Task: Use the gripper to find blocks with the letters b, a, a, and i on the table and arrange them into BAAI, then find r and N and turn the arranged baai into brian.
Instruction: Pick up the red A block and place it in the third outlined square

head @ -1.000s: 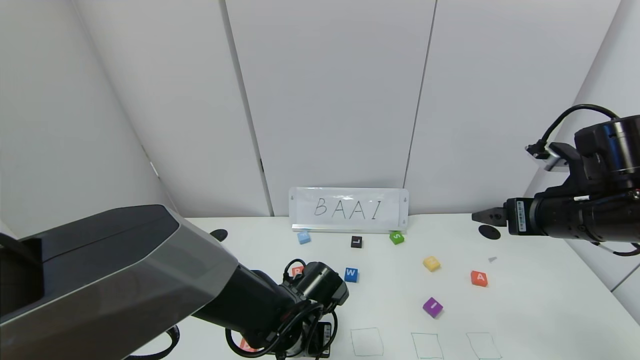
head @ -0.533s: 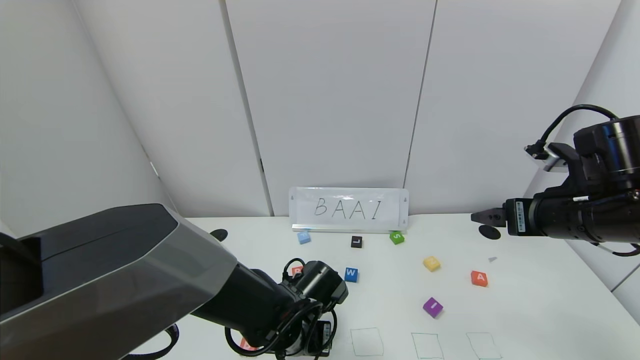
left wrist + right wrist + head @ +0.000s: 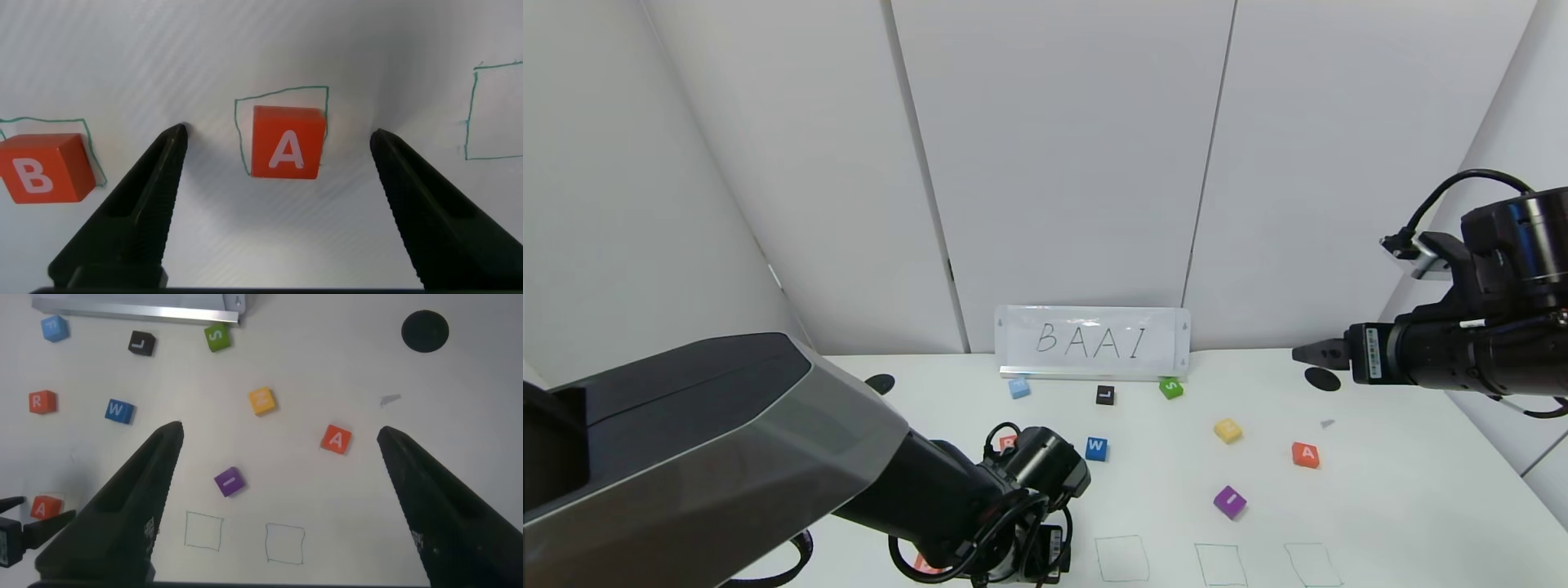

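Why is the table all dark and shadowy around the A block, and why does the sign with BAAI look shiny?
Left wrist view: the open left tool hangs over the A block and blocks the light, leaving soft grey shadow on the table. Head view: the sign has a glossy cover, so light bounces off as white glare along its top.

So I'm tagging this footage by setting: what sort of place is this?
Likely a robot test bench: a white table with drawn squares, scattered letter blocks, and a handwritten BAAI sign against plain panels.
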Action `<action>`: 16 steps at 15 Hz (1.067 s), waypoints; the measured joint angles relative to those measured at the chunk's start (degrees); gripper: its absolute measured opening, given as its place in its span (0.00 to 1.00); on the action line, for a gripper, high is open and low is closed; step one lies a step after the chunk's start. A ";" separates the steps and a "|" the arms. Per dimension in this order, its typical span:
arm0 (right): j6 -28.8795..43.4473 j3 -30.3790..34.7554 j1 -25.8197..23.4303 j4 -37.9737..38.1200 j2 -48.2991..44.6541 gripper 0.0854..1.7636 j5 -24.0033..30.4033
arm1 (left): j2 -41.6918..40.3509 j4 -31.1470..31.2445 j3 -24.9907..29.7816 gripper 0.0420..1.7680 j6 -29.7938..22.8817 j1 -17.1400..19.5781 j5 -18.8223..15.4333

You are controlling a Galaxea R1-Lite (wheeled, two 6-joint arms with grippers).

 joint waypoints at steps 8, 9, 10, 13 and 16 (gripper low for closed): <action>0.01 0.07 0.18 0.00 -0.44 0.97 0.06 | -1.46 0.13 0.22 0.94 0.06 0.16 -0.10; 0.00 0.09 0.21 0.00 -0.61 0.97 0.09 | -1.99 0.18 0.24 0.95 0.11 0.22 -0.10; 0.00 0.09 0.24 0.00 -0.74 0.97 0.09 | -2.66 0.23 0.30 0.95 0.20 0.49 -0.13; 0.00 0.07 0.22 0.02 -0.98 0.97 0.09 | -5.66 0.23 1.18 0.96 1.32 1.82 -0.43; 0.00 0.07 0.29 0.09 -1.08 0.97 0.09 | -9.85 0.27 2.65 0.96 2.33 2.45 -0.60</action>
